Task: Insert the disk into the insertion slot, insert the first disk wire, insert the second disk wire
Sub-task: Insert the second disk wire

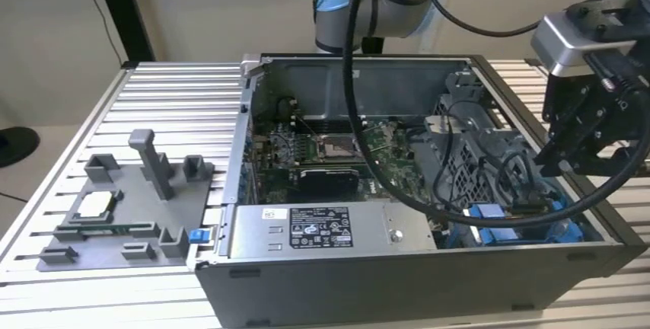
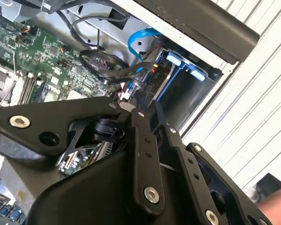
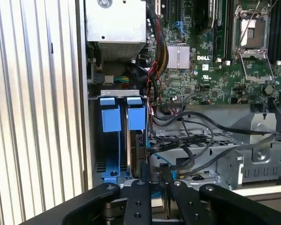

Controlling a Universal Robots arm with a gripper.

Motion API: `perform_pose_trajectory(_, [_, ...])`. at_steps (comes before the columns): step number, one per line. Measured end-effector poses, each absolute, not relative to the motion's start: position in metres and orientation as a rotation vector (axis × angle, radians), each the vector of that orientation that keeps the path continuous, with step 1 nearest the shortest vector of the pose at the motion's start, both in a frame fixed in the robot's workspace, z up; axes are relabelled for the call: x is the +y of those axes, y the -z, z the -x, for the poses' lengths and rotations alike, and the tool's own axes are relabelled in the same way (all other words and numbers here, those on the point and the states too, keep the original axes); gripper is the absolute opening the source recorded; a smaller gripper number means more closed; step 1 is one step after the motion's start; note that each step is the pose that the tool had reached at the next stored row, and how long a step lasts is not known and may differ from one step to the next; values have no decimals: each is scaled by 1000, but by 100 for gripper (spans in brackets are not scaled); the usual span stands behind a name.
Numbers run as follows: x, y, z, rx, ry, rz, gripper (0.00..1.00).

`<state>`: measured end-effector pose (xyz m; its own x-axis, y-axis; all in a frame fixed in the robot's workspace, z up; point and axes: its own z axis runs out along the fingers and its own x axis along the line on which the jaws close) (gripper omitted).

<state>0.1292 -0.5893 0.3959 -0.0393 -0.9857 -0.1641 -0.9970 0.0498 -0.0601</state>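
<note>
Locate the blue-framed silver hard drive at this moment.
The blue-framed disk sits edge-on in the grey metal drive cage beside the green motherboard in the first wrist view, just beyond the black gripper.

A grey box with a sticker (image 1: 320,230) sits inside the open computer case (image 1: 406,283) on the bench (image 1: 173,100); a grey plastic holder (image 1: 127,215) lies beside it.

A ribbed aluminium bench (image 1: 173,100) stood before a plain beige wall (image 1: 213,9) under even light — a dark vertical post (image 1: 120,9) rose at its far corner, a round black base (image 1: 15,146) on the floor beyond.
</note>
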Motion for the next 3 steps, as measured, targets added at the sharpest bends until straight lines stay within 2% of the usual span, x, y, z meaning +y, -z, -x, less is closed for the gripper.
perform_pose_trajectory(3, [-589, -396, -129, 2153, -105, 2059, 100])
